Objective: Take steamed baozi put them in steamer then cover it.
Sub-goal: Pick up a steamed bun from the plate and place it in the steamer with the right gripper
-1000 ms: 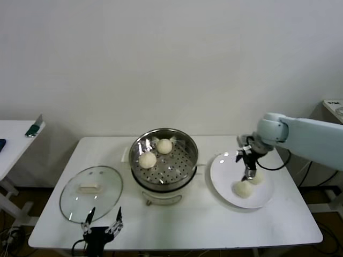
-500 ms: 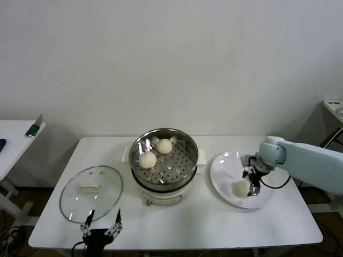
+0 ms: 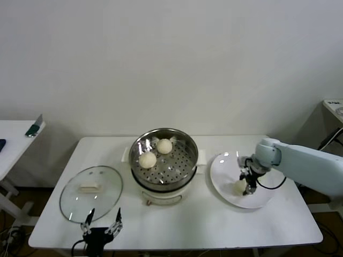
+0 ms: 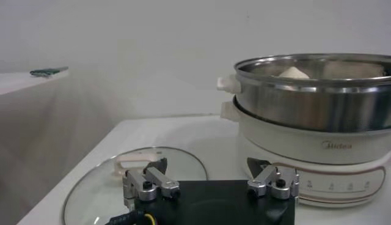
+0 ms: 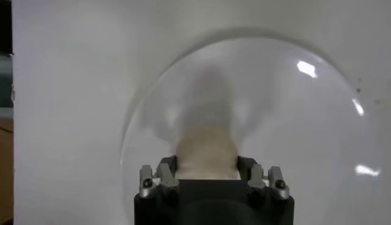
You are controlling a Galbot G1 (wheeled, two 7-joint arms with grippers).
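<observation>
Two baozi (image 3: 148,159) (image 3: 164,145) lie in the shiny steamer (image 3: 188,151), which stands open in the middle of the table. On the white plate (image 3: 222,170) to its right, my right gripper (image 3: 247,186) holds another baozi (image 3: 238,187) between its fingers. In the right wrist view a baozi (image 5: 206,150) fills the gap between the fingers, which press on both its sides. The glass cover (image 3: 104,201) lies flat at the left, with my left gripper (image 3: 100,226) open just in front of it, holding nothing.
The steamer sits on a white cooker base (image 4: 293,143) with side handles. A side table (image 3: 13,142) with small dark items stands at far left. Another surface edge (image 3: 335,104) shows at far right. The wall is close behind the table.
My right gripper dropped to the plate, shifted slightly left and closed its fingers around a baozi. The left gripper, cover and steamer stayed put.
</observation>
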